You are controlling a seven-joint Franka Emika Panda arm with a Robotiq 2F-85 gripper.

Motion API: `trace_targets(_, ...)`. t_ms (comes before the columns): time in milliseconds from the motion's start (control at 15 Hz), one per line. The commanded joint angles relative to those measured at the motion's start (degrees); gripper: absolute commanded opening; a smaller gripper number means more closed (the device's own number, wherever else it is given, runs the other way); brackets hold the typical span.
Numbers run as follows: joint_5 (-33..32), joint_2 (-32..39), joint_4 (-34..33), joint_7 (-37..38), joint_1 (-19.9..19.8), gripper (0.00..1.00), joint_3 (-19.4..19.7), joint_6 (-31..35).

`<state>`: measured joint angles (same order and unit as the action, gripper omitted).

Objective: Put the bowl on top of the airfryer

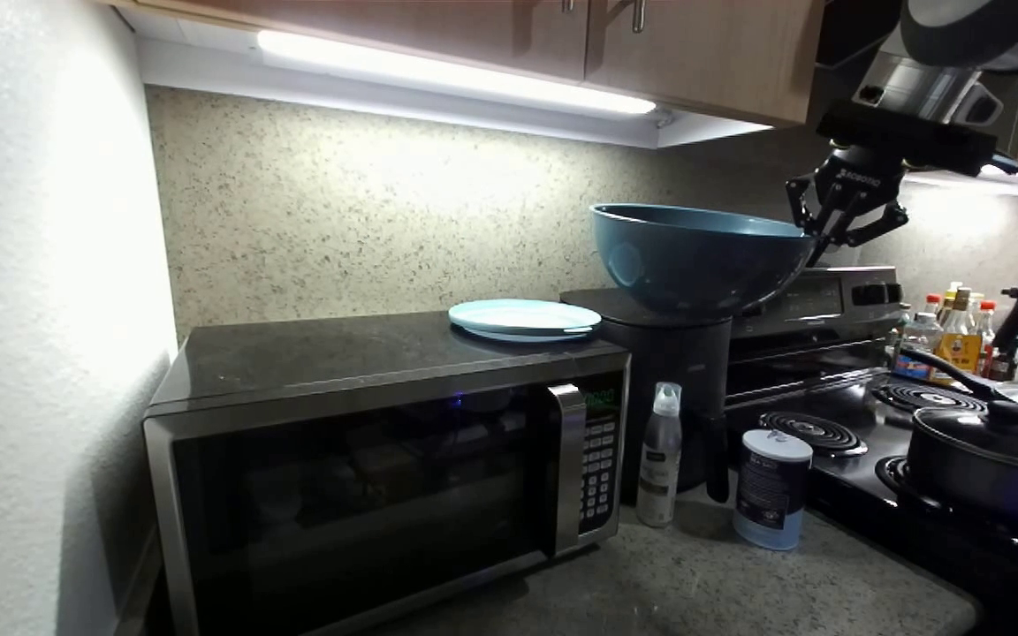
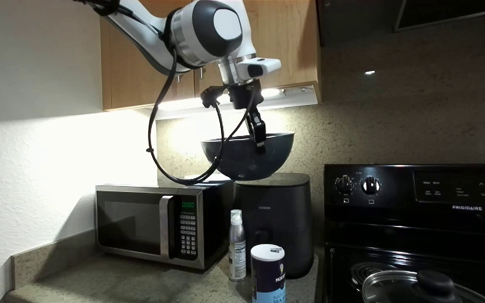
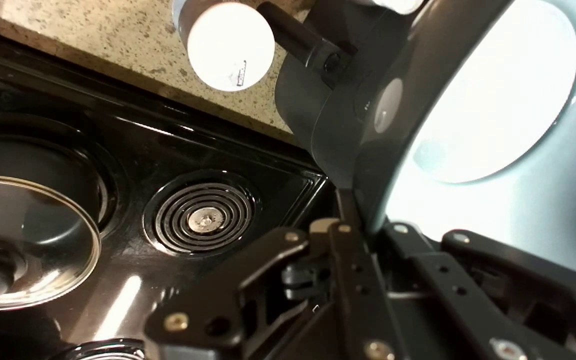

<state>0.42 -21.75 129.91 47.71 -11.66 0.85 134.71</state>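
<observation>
The dark teal-blue bowl (image 1: 695, 265) is over the top of the black airfryer (image 1: 672, 389) in both exterior views, the bowl (image 2: 242, 158) sitting off-centre toward the microwave side of the airfryer (image 2: 278, 223). Its rim is close to level, with a slight tilt. I cannot tell whether its base touches the airfryer's top. My gripper (image 1: 814, 240) is shut on the bowl's rim, on the stove side. In the wrist view, the fingers (image 3: 375, 232) pinch the bowl's wall (image 3: 393, 135), and part of the airfryer (image 3: 335, 120) shows below it.
A silver-fronted microwave (image 1: 368, 477) stands beside the airfryer, with a pale plate (image 1: 522, 316) on top. A spray bottle (image 2: 237, 248) and a salt canister (image 2: 267, 271) stand in front. The stove (image 3: 133, 210) holds a lidded pot (image 1: 991, 459). Cabinets (image 1: 703, 62) hang above.
</observation>
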Motion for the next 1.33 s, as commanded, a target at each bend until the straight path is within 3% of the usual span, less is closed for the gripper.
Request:
trace_targets(0, 2.1, 4.9, -7.1, 4.5, -0.9, 0.04, 0.8, -0.9)
trace_targets(67, 1.3, 5.9, -8.4, 5.7, -1.1, 0.04, 1.0, -0.4)
trace_targets(133, 0.1, 3.6, -4.5, 3.2, -0.4, 0.04, 1.2, -0.1)
trace_targets(600, -0.1, 5.4, -4.7, 2.9, 0.2, 0.04, 1.3, 0.3)
trace_targets(1267, -3.3, 11.7, -12.0, 5.1, 0.8, 0.04, 0.8, -1.2)
